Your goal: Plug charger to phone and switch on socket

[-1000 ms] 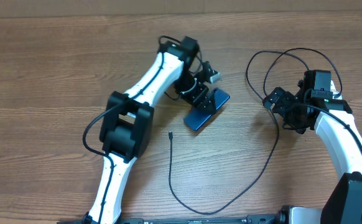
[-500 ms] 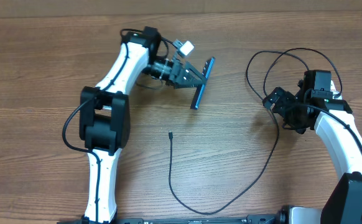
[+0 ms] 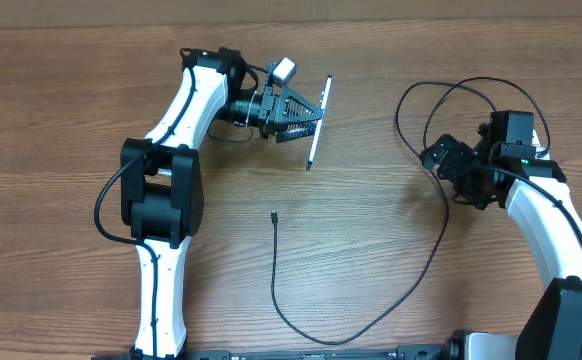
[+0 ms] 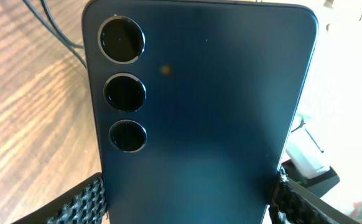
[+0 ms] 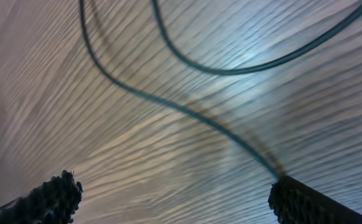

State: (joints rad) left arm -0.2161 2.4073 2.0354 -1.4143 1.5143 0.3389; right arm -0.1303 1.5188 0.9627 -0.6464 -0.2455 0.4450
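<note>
**Phone held edge-on in the left gripper, cable loose on the bench**
From overhead the phone (image 3: 318,122) shows only as a thin edge, its screen hidden. The left wrist view gives just its dark blue back with three lenses, the lower end cut off. The left gripper (image 3: 301,118) clasps it by both long sides. The right gripper (image 3: 441,165) is spread wide and empty over a loop of the charger (image 3: 274,260), whose plug tip (image 3: 273,214) lies free on the bench (image 3: 71,100).
</note>
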